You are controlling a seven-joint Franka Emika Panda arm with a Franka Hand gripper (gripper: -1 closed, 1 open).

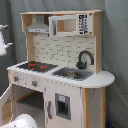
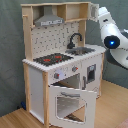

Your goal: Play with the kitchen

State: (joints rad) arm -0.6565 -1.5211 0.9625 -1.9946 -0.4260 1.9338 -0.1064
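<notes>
White-and-wood kitchen (image 2: 60,70) stands mid-frame in both exterior views, oven door (image 2: 72,102) hanging open, arm (image 2: 111,37) raised at second exterior view's right, fingers' state can't tell; looks like approach step, next needs reaching toward sink (image 2: 84,50).

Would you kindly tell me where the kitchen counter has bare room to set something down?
The rounded white counter end, beyond the sink and faucet, is bare. The stovetop is flat and unoccupied. The open oven door crowds the front in the second exterior view.
</notes>
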